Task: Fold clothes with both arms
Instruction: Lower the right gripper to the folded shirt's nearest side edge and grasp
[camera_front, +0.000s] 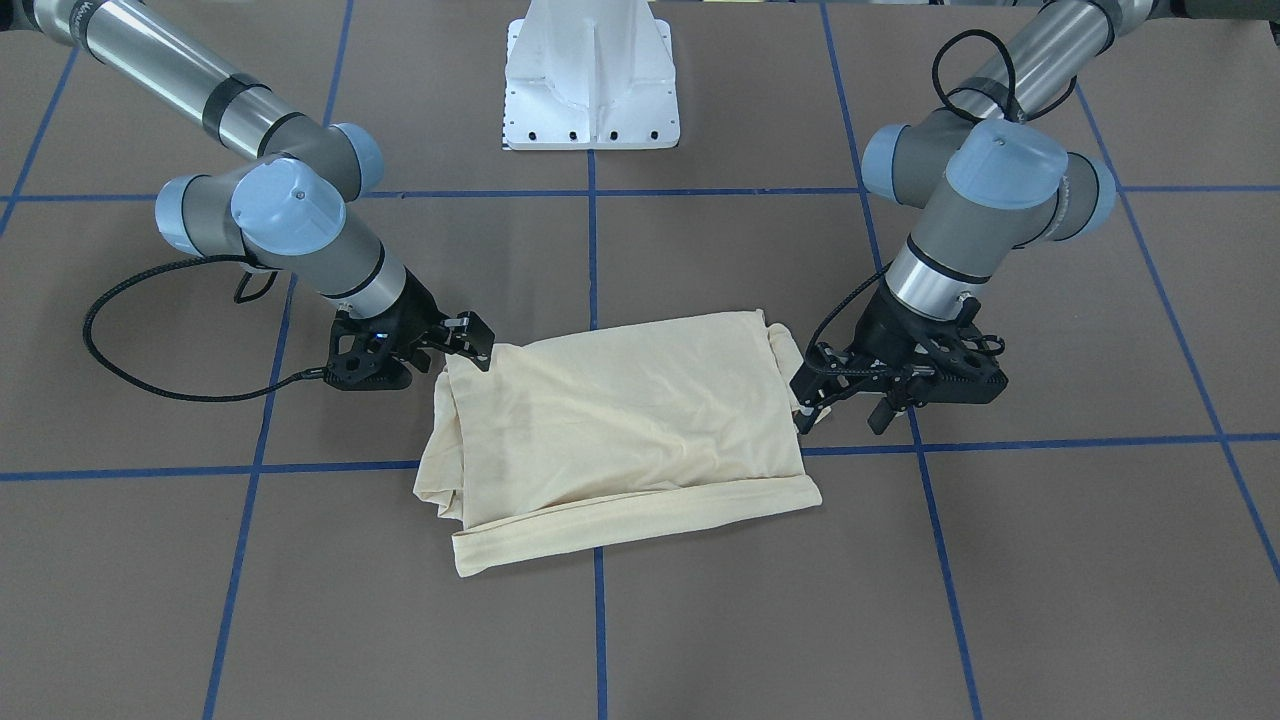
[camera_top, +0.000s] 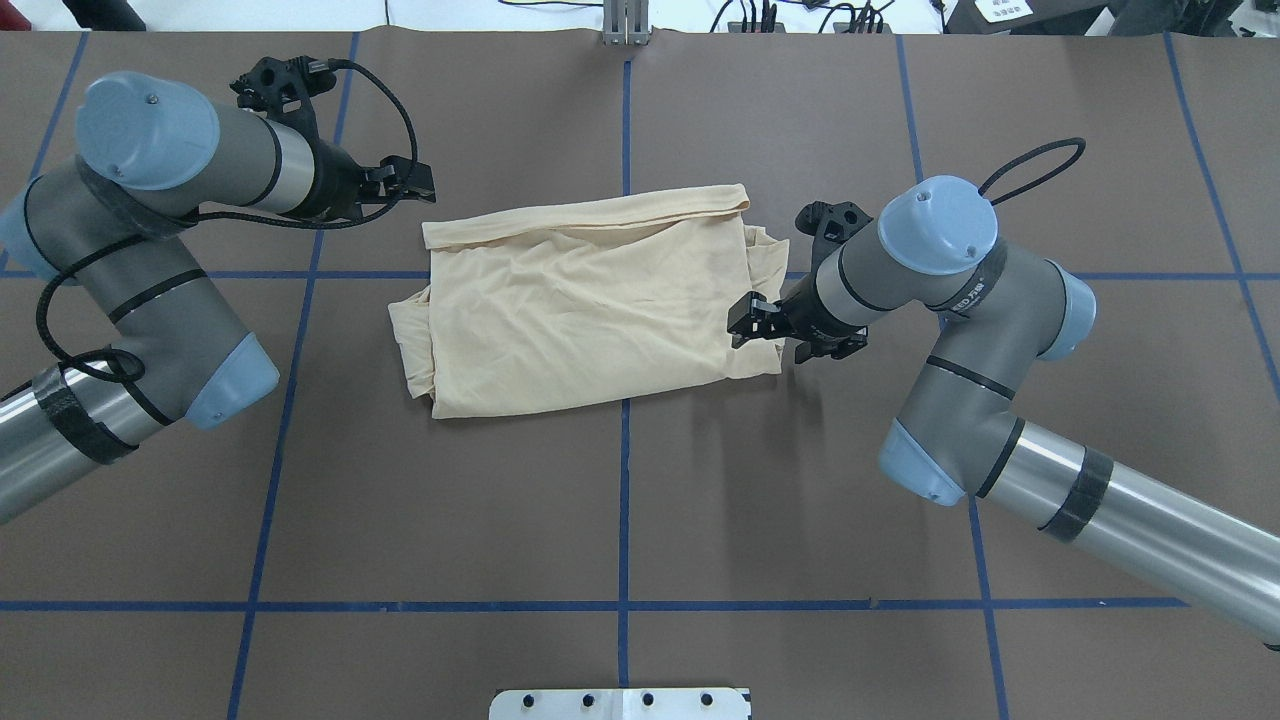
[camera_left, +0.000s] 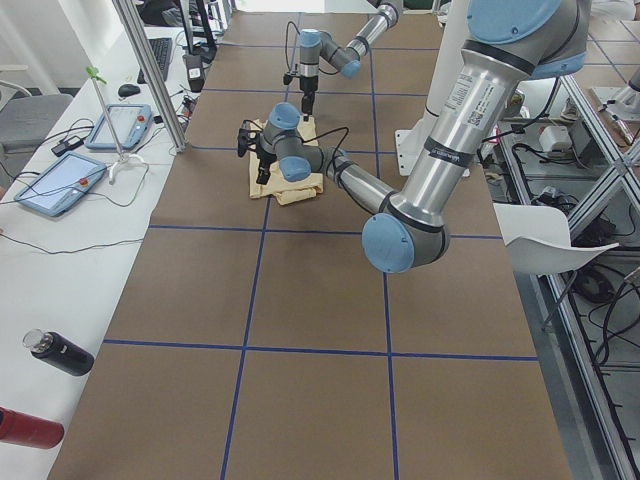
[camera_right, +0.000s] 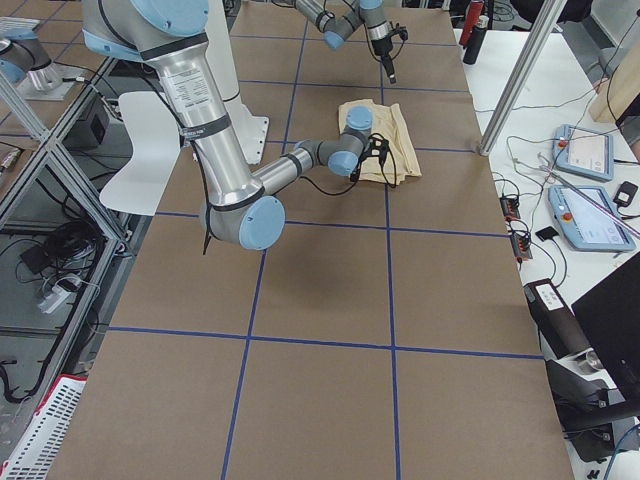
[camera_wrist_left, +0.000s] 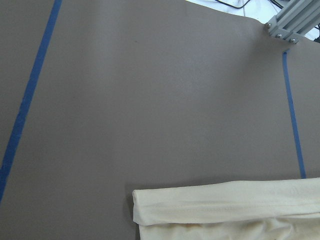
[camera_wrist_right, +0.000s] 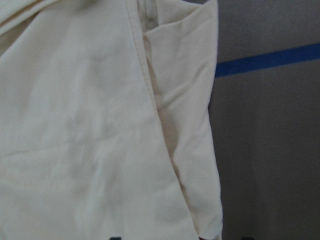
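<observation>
Table of matt brown sheet (camera_top: 800, 480), crossed by blue tape lines (camera_top: 624, 500), with a white pedestal base (camera_front: 590, 90) at the top centre of the front-facing view. Nothing lies between the grippers and the cloth.

A pale cream-yellow folded shirt (camera_top: 590, 300) lies flat at the centre of the overhead view. It forms a wrinkled rectangle whose long axis runs left to right, with a rolled band along its upper edge.

The black two-finger right gripper (camera_top: 748, 322) sits over the shirt's right edge. Its finger ends are set wide apart in the wrist view, gripping nothing.

The black two-finger left gripper (camera_top: 408, 183) hangs just beyond the shirt's upper left corner, clear of the fabric, with its fingers apart and empty.
</observation>
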